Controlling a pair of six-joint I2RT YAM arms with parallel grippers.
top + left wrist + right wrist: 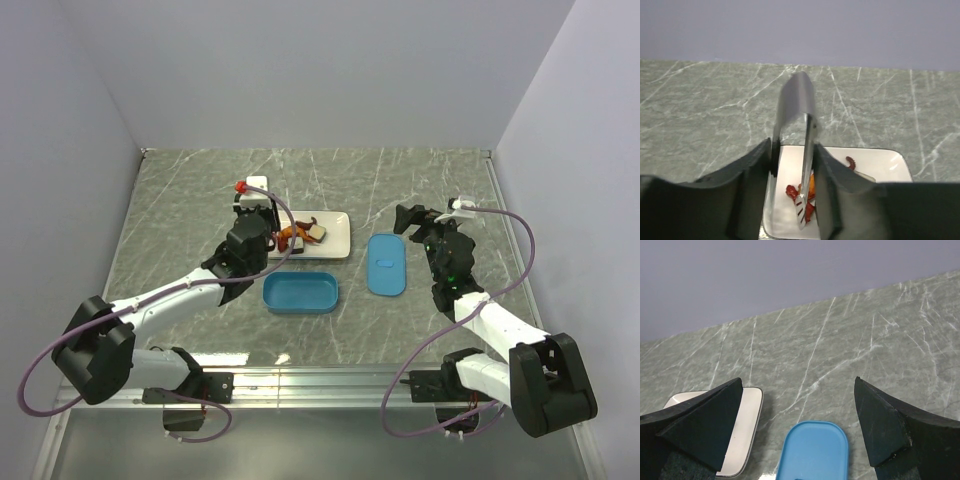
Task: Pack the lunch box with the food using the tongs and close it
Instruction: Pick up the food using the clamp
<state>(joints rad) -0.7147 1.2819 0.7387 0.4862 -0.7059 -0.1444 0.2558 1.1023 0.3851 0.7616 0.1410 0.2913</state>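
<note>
**Spotter:** Left gripper (792,162) first. What have you got?

**Operator:** I've got it clamped on the tongs (808,150), with one leg against each finger. The legs stand slightly apart, and their tips hang over the food (807,192), orange-red bits on the white plate (890,160). I can't tell whether a tip is touching a piece.

**Spotter:** And the other arm?

**Operator:** My right gripper (799,390) is spread wide with nothing between its fingers. It hovers just beside the blue lid (812,450), which lies flat on the table (850,340) to the right of the plate.

**Spotter:** How far along are we?

**Operator:** Barely started, I'd say. The lunch box (300,294) sits open just near of the plate and looks empty from above. All the food I can see is on the plate. Every piece has to be carried over, then the lid goes on.

**Spotter:** Room to move?

**Operator:** The carry is short. I need to lift over the plate's rim and then the box's far wall. Box and lid lie near each other, so my arms could crowd there. The far and left parts of the table are open, but the side walls are close to both arms' elbows.
</note>
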